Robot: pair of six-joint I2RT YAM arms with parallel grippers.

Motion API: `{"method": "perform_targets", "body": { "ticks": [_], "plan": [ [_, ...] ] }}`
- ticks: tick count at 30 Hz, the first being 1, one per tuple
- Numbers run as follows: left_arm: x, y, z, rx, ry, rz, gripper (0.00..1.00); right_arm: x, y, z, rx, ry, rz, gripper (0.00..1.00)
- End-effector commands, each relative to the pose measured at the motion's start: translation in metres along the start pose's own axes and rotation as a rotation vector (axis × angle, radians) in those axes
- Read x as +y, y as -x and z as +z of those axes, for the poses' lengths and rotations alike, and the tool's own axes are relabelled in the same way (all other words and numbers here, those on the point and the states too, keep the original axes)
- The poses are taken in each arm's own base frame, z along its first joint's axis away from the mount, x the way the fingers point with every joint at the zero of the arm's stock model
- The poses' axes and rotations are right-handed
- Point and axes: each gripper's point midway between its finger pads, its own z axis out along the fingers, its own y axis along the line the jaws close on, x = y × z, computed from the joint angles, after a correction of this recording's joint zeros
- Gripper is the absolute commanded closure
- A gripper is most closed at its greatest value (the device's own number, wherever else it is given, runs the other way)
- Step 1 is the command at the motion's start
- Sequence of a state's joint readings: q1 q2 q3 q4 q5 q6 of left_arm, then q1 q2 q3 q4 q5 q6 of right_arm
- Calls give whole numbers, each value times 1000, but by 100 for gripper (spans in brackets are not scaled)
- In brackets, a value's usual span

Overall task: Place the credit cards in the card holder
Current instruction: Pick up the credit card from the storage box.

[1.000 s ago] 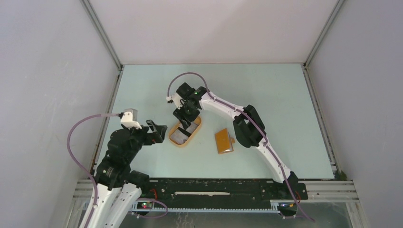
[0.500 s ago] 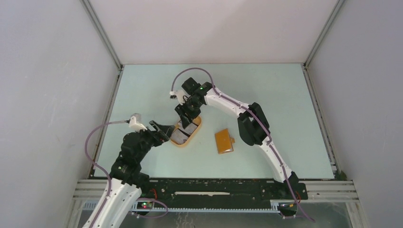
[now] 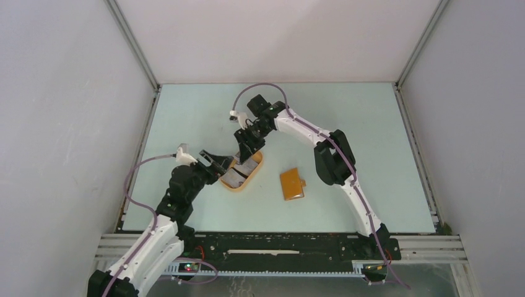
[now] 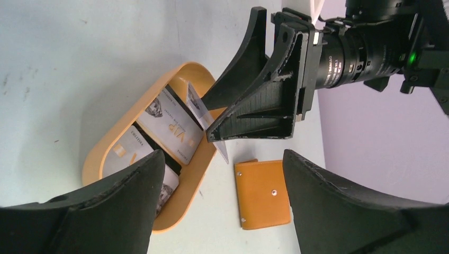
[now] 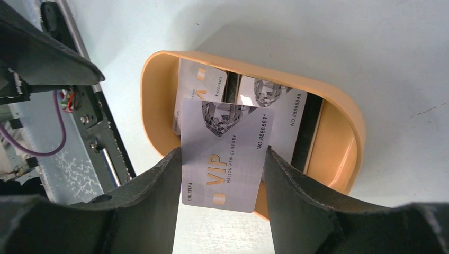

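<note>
The right claw (image 5: 222, 174) was closed on one credit card (image 5: 227, 132). Its two fingers pressed the long edges of the card, and the printed face was turned to the wrist camera. The card hung above the oval orange tray (image 5: 151, 100) and did not touch it, as far as I could judge. I think it was gripped by the edges because such a thin, flat thing gives no other place to hold once it is tipped up from the bottom of the tray.

Two other cards (image 5: 288, 114) lay flat inside the tray, side by side, with a dark gap between them.

The left claw (image 4: 221, 159) was wide open and held nothing. It hovered just beside the near left end of the tray, with the fingers pointing toward it. Probably it waited there to steady the tray or to receive the card, but the pictures did not settle which.

The card holder (image 3: 291, 184) lay flat and folded shut on the pale surface (image 3: 347, 124), to the right of the tray and apart from it, with its tab and dot on top. No claw touched it. Because it was closed, I judged that it must be opened before the lifted card could enter a slot, so the task was only at its beginning.
</note>
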State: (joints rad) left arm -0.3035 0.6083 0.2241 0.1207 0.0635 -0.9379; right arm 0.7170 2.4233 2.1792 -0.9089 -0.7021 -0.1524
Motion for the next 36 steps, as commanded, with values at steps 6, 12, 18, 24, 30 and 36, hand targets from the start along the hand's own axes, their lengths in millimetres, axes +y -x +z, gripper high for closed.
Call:
{"method": "perform_targets", "body": {
  "ticks": [6,12,18,24,30,36],
  "plan": [
    [1,14,18,-95,1,-209,9,31,12,-18,-51,129,11,60],
    [12,11,33,-83,76,-331,13,35,12,-19,-62,148,7,60],
    [16,10,44,-70,117,-354,25,36,12,-20,-72,147,-6,61],
    [19,5,50,-45,131,-373,32,37,13,-20,-78,149,-14,61],
    [15,3,56,-32,117,-420,33,42,13,-17,-83,150,-28,62],
    [6,0,61,-2,88,-456,40,47,15,-15,-99,151,-46,63]
  ]
}}
